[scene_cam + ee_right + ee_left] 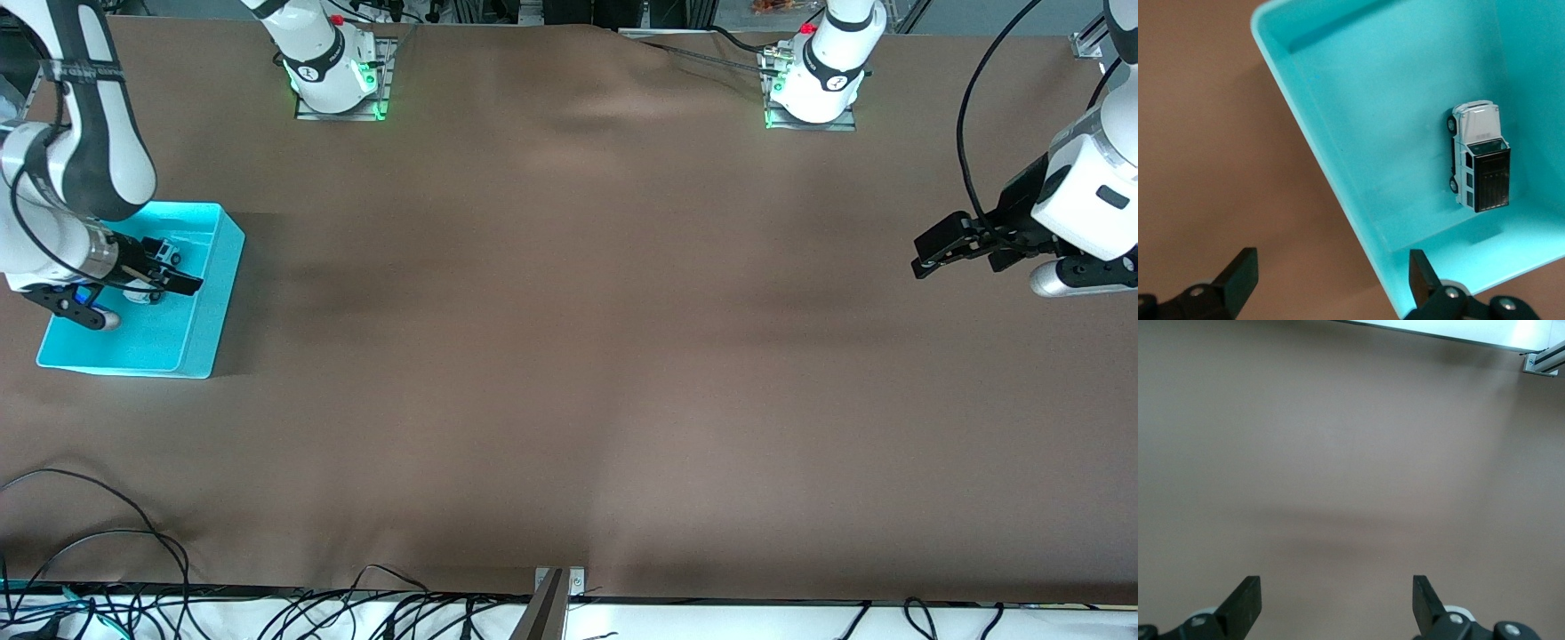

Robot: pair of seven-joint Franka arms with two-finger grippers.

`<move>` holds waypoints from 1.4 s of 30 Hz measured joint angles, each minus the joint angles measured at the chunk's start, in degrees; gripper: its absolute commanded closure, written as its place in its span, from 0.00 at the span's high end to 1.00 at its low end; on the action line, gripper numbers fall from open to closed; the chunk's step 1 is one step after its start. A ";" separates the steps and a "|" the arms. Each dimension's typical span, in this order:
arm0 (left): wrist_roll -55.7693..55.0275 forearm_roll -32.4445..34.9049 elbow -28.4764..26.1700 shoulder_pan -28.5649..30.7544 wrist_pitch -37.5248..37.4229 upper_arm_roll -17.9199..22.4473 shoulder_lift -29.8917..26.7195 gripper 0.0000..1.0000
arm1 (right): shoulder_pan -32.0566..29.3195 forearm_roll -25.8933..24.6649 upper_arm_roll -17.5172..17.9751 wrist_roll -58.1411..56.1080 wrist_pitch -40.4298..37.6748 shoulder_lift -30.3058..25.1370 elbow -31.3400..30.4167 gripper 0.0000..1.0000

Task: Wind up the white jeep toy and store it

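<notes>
Though beneath fingers [1238, 280], white jeep toy [1478, 155] unheld.

white jeep toy [142, 292] — mostly arm-hidden

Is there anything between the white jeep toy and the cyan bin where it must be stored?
Nothing: the white jeep toy already lies inside the cyan bin, free of the open right gripper above it.

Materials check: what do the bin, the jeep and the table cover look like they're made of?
Cyan bin: looks like moulded plastic, smooth with a soft sheen and rounded rim.
White jeep toy: glossy white body with a black roof, plastic or die-cast; the look leaves it open.
Table cover: matte brown, probably cloth, since it shows soft wrinkles and no glare.
</notes>
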 measured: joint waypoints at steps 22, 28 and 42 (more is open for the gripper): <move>0.00 0.00 0.00 -0.01 0.00 0.00 0.00 1.00 | 3.22 5.09 1.86 1.13 -4.17 -10.81 2.45 1.00; 0.00 0.00 0.00 -0.01 0.00 0.00 0.01 1.00 | 4.67 5.14 2.00 1.62 -11.81 -10.90 8.24 1.00; 0.00 0.00 0.00 0.00 0.00 0.00 0.01 1.00 | 9.57 6.83 1.59 -2.16 -18.07 -10.60 14.91 1.00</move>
